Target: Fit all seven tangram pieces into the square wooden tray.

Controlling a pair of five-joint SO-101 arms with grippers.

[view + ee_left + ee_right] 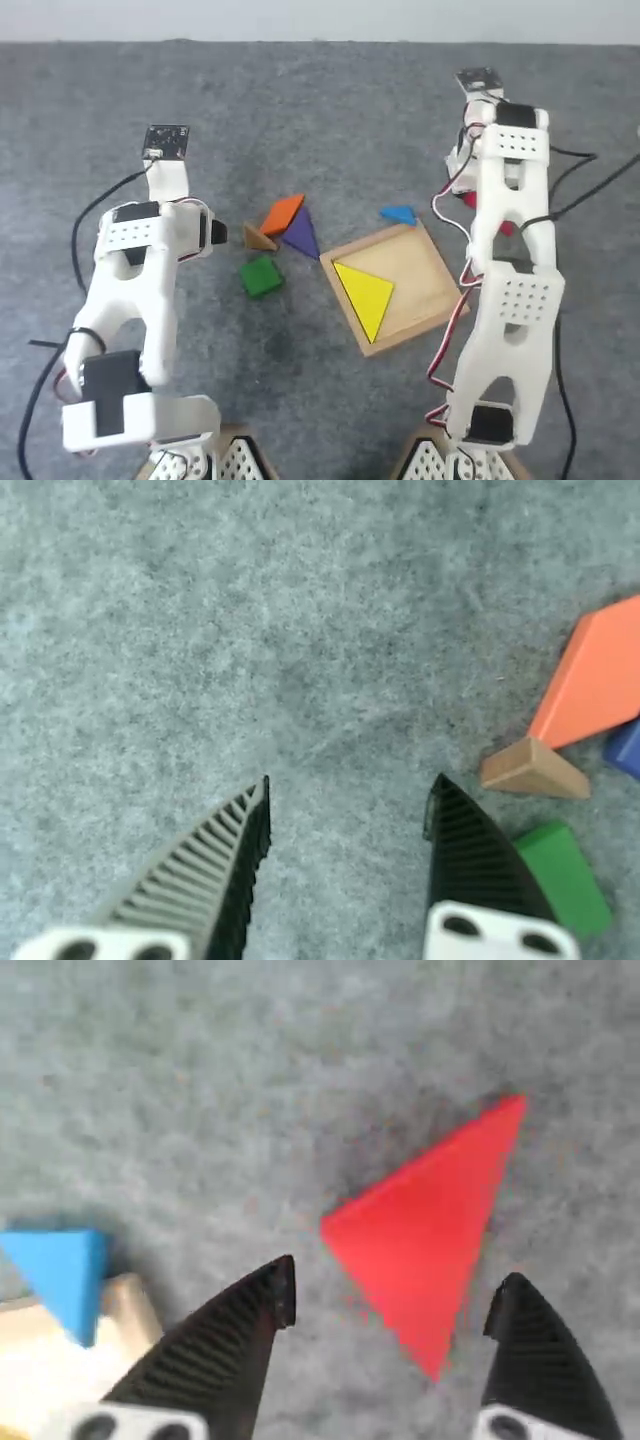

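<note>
The right gripper (400, 1272) is open over the red triangle (425, 1220), beyond the tray's (428, 272) far edge. The left gripper (350, 785) is open above the table (200, 630) near the tan triangle (530, 772). A yellow triangle (365, 295) lies in the tray.

I see my left arm (130, 300) and right arm (510, 300) in white shells with perforated panels. Black cables (78, 245) loop out at nine and three o'clock. My left gripper (351, 780) has one pale and one black ridged finger; my right gripper (400, 1268), both black.

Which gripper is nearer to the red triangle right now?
Right. The right gripper hangs open directly over the red triangle; the left gripper is open far off, beside the tan triangle.
</note>
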